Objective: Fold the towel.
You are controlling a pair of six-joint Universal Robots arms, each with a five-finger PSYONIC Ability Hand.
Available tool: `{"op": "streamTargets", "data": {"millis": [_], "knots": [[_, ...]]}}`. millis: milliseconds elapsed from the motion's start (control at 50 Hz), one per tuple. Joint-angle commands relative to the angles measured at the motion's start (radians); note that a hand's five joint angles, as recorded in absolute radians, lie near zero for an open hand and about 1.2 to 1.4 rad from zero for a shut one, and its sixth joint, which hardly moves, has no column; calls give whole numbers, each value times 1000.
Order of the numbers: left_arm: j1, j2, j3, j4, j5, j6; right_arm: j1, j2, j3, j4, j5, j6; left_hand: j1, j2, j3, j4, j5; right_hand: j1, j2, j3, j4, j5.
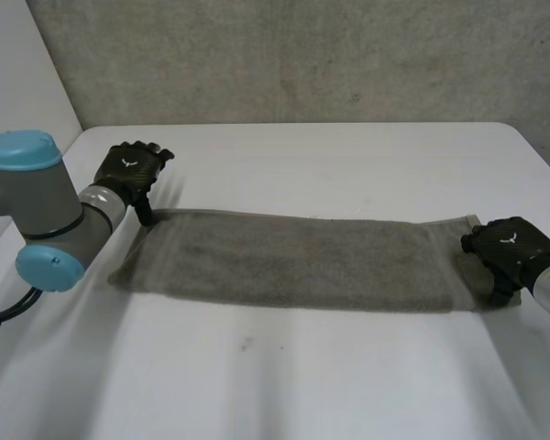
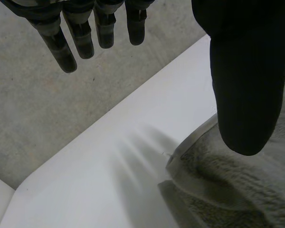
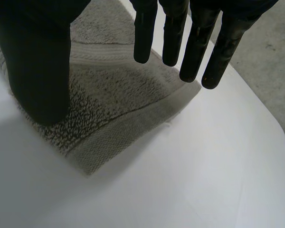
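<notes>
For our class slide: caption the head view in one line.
Left hand and right hand poised open at opposite ends of a grey towel on the white table.

The towel (image 1: 293,261) is a grey-green terry cloth, spread flat on the white table (image 1: 348,156) as a long, narrow strip running from the robot's left to its right. Its long edges are nearly straight, and the surface has only faint creases. At the right end a flat woven hem (image 3: 133,121) closes the short edge, a smooth band (image 3: 116,52) runs parallel further in, and there is rough looped pile between them. At the left far corner a second layer shows beneath the hemmed edge.
</notes>
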Motion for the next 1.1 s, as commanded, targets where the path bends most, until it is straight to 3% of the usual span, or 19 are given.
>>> {"op": "streamTargets", "data": {"millis": [20, 160, 280, 440, 560, 660, 760, 820, 860, 880, 980, 1020, 1040, 1080, 1100], "knots": [[-22, 44, -38, 1, 0, 0, -2, 20, -2, 4, 3, -11, 13, 14, 14, 14, -12, 194, 143, 131, 127, 136], [-23, 48, -45, -1, -1, 0, -2, 32, -12, 4, 3, -11, 10, 11, 11, 11, -15, 435, 384, 372, 368, 377], [-20, 63, -69, -4, -3, -2, -8, 46, -24, 6, 7, -27, 7, 8, 8, 8, -18, 1023, 971, 959, 956, 964], [-13, 115, -127, -4, -1, -19, -93, 41, -48, 6, 34, -114, 1, 2, 2, 2, -24, 1024, 973, 961, 957, 966], [-5, 167, -178, -4, -1, -54, -221, 41, -120, 87, 116, -172, 1, 2, 2, 2, -24, 1024, 973, 961, 957, 966], [19, 271, -261, -4, 3, -129, -303, 33, -185, 153, 123, -177, 7, 8, 8, 8, -18, 1024, 973, 961, 957, 966], [35, 340, -288, -4, 3, -216, -301, 27, -239, 157, 121, -156, 1, 2, 2, 2, -24, 1024, 973, 961, 957, 966], [35, 366, -301, -7, 5, -282, -251, -5, -265, 156, 121, -100, 4, 5, 5, 5, -21, 1024, 973, 961, 957, 966], [36, 374, -305, -7, 5, -307, -123, -64, -307, 147, 124, -6, 4, 5, 5, 5, -21, 1024, 973, 961, 957, 966], [41, 380, -313, -7, 5, -325, -122, -65, -308, 147, 124, -5, 4, 5, 5, 5, -21, 1024, 973, 961, 957, 966], [47, 391, -330, -7, 6, -333, 47, -97, -355, 102, 120, 110, 7, 8, 8, 8, -18, 1024, 973, 961, 957, 966], [47, 393, -336, -5, 6, -333, 201, -92, -383, 53, 120, 146, 7, 8, 8, 8, -18, 1024, 973, 961, 957, 966], [49, 393, -341, -5, 5, -333, 202, -92, -383, 53, 120, 147, 7, 8, 8, 8, -18, 1024, 973, 961, 957, 966], [50, 393, -347, -5, 5, -333, 386, -59, -416, 6, 116, 150, 7, 8, 8, 8, -18, 1024, 973, 961, 957, 966], [50, 394, -351, -5, 5, -333, 387, -59, -417, 6, 116, 150, 7, 8, 8, 8, -18, 1024, 973, 961, 957, 966]]}}
